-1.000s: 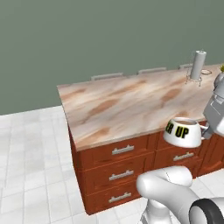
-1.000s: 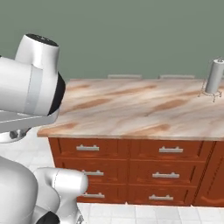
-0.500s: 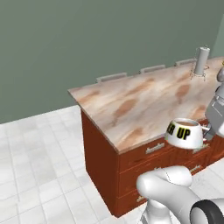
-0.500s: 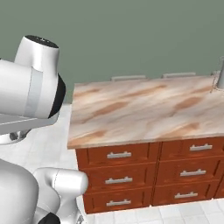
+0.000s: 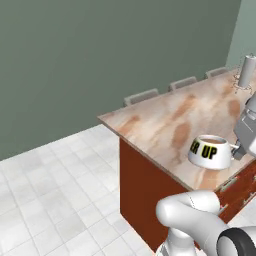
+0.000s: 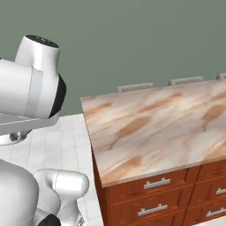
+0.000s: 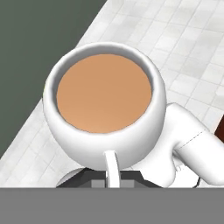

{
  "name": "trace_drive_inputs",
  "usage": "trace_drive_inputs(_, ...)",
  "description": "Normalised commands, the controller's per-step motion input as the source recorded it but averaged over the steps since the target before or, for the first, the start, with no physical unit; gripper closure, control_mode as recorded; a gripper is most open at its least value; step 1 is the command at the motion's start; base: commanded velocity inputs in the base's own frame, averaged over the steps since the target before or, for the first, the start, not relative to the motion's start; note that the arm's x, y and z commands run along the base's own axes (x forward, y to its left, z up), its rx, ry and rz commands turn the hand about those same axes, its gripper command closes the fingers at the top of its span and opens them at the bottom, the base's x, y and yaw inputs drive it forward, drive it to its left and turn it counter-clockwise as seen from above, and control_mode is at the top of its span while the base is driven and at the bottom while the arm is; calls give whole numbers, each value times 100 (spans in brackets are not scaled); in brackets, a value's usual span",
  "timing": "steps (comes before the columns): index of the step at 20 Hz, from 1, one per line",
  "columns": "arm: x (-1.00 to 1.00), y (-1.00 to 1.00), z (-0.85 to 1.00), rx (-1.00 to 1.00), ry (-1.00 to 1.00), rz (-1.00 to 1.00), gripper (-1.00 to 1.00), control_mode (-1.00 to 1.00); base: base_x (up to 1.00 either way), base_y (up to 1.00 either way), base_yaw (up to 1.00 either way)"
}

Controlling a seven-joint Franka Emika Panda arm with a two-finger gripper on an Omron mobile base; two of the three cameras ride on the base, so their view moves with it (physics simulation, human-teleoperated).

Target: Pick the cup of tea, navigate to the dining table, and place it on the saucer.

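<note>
The gripper (image 5: 239, 151), jaws closed on the handle, holds the cup (image 5: 210, 152) of tea in the air in front of the table (image 5: 170, 120); a grey object (image 5: 246, 71), perhaps a paper towel roll, stands at the table's far end.

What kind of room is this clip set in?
Most likely a rendered kitchen or dining area: a long marble-topped table on a red-brown base with drawers, chair backs along its far side, white tiled floor, and a cup of tea held by the gripper.
</note>
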Motion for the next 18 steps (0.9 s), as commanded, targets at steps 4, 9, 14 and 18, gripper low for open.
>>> trace_drive_inputs(4, 0, 0, 0, 0, 0, 0, 100, 100, 53, 100, -30)
trace_drive_inputs(9, 0, 0, 0, 0, 0, 0, 100, 100, 55, 100, -31)
trace_drive_inputs(14, 0, 0, 0, 0, 0, 0, 100, 100, 68, 100, -34)
trace_drive_inputs(18, 0, 0, 0, 0, 0, 0, 100, 100, 57, 100, -33)
